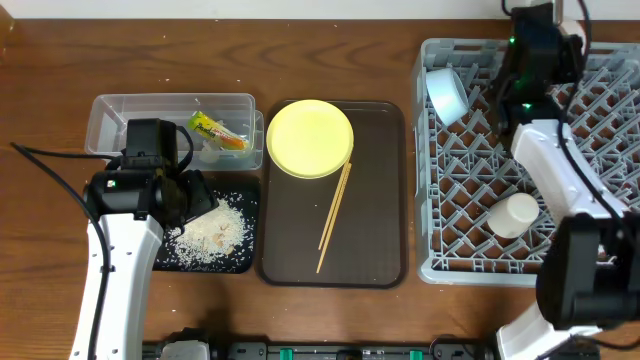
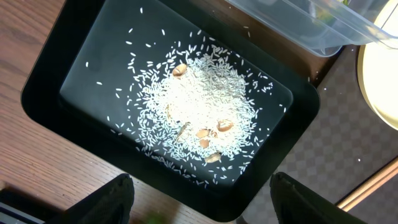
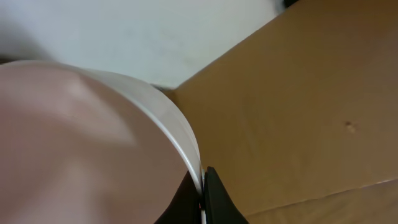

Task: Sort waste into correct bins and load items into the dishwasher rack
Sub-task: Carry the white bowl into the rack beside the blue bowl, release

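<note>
Right fingers (image 3: 219,202) are clenching the rim of, seemingly, a pale dish — light, stiff, slippery, chippable — above the dishwasher rack's (image 1: 460,230) far edge; left fingers (image 2: 118,196) are hanging released.

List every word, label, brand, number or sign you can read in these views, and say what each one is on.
No legible text in any view.
snack wrapper, lying in the clear tub: green and orange print, any lettering too small to read.
dishwasher rack, yellow plate, black tray: no markings show.
</note>
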Motion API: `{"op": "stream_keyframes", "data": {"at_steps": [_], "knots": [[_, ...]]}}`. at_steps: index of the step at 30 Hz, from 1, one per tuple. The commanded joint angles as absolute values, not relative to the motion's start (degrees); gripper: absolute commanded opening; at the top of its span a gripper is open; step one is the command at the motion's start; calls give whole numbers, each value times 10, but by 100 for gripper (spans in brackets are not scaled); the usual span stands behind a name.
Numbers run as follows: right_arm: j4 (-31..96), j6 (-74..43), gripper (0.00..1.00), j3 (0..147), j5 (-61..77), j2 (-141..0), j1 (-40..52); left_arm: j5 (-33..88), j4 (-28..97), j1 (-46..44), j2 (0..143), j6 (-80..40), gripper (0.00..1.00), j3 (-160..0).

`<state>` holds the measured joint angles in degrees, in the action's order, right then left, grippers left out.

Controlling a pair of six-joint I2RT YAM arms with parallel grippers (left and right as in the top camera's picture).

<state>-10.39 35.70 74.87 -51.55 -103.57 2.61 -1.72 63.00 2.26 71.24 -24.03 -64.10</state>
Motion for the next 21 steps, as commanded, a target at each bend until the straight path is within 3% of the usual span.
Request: {"op": "stream_keyframes", "data": {"at_steps": [1,21], "knots": [[-110,358,1,753,-541,-1065,23,-22,632,26,708,-243,73,-639],[-121,343,1,753,-553,-1137,47,-22,632,26,708,-243,73,-639]]}}
